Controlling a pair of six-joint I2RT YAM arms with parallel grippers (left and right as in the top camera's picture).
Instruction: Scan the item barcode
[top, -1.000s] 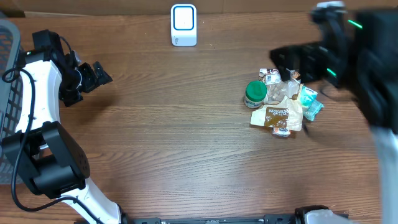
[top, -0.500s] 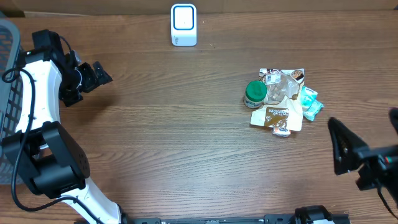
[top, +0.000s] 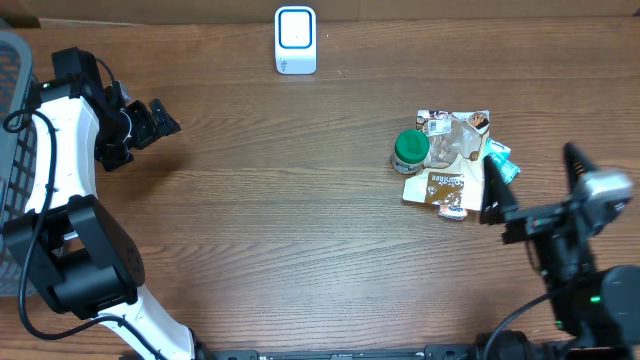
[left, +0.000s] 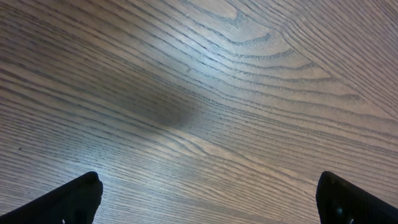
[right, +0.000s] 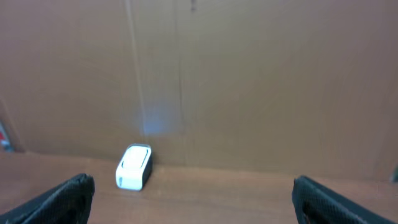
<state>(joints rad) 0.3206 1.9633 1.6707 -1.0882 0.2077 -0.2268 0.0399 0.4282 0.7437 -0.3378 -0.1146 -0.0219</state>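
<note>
The items to scan lie in a small pile (top: 452, 165) at centre right of the overhead frame, resting on the wooden table (top: 300, 230). On the pile's left side stands a round tub with a green lid (top: 410, 150), lid on, so its contents are hidden. Beside it is a printed pouch with a clear crinkled window and a brown label below it, with a teal wrapper (top: 501, 166) on the pile's right edge. No barcode can be made out at this size.

The right gripper (top: 530, 178) reaches in from the lower right corner of the frame, jaws spread wide and holding nothing. One dark finger (top: 495, 205) overlaps the right edge of the printed pouch as seen from above; whether it touches the pouch cannot be told. In the right wrist view both fingertips sit at the bottom corners, well apart.

The white scanner (top: 296, 40) stands at top centre of the overhead frame, well apart from the pile. It also shows at lower left of the right wrist view, against a brown cardboard wall (right: 249, 74).

The left gripper (top: 155, 120) hangs over bare wood at upper left, jaws likewise spread and empty; its wrist view shows only wood grain between the two tips.

A grey mesh basket (top: 12, 60) sits at the far left edge, mostly cut off by the frame; what it holds cannot be seen.
</note>
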